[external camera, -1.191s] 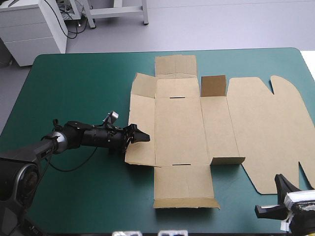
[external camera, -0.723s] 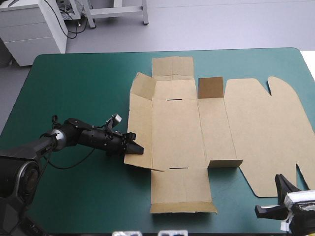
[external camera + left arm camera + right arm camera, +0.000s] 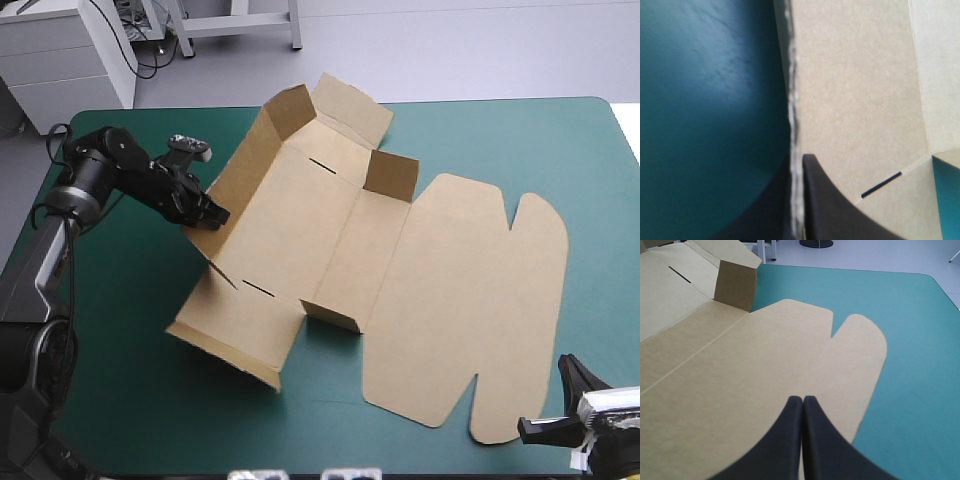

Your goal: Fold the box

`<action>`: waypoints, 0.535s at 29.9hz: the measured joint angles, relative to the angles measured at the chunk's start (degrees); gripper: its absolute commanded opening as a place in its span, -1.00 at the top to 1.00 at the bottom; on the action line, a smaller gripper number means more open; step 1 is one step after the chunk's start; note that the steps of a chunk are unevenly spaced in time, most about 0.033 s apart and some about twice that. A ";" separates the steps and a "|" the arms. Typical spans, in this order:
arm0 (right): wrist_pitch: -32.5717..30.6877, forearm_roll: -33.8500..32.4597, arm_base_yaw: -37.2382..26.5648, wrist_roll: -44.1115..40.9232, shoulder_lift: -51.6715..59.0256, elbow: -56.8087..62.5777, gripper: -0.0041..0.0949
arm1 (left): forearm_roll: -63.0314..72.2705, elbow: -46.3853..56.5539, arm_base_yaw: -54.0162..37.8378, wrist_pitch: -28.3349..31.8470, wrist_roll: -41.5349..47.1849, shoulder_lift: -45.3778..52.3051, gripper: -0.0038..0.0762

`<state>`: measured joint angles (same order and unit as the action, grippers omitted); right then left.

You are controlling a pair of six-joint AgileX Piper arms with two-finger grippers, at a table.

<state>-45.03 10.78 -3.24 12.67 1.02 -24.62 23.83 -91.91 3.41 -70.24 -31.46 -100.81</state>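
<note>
Since just before, the box has swung diagonal on the teal-green worktop, its left wall lifted and pinched in the left hand, its length running from near left to far right, the right hand closed and empty at the lid's near edge.

The box lies slantwise on the table, its far end flap overhanging the table's far edge. The left wall stands up along the box's left side. The left gripper is clamped on that wall's rim close to its near end, one finger inside the box, one outside. Right of the box's base panel stand a far tab and a near tab, both upright. The lid panel lies flat at the box's right. The right gripper, fingers together, sits at the lid panel's near right corner
</note>
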 measured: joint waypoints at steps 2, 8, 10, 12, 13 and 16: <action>0.00 0.00 0.00 0.00 0.00 0.00 0.96 | -4.71 -3.61 0.36 -0.18 -1.49 -0.38 0.92; 0.00 0.00 0.00 0.00 0.00 0.00 0.96 | -15.21 -7.69 3.70 -0.41 -11.36 -0.55 0.92; 0.00 0.00 0.00 0.00 0.00 0.00 0.96 | -17.30 -7.86 5.39 -0.29 -14.21 -0.61 0.92; 0.00 0.00 0.00 0.00 0.00 0.00 0.96 | -19.82 -7.86 7.41 -0.17 -15.57 -0.78 0.92; 0.00 0.00 0.00 0.00 0.00 0.00 0.96 | -21.38 -7.86 8.49 -0.13 -16.01 -0.83 0.92; 0.00 0.00 0.00 0.00 0.00 0.00 0.96 | -26.68 -7.86 11.67 0.35 -16.69 -0.91 0.92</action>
<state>-45.03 10.78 -3.24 12.67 1.02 -24.62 -2.85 -99.77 15.08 -69.90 -48.15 -101.71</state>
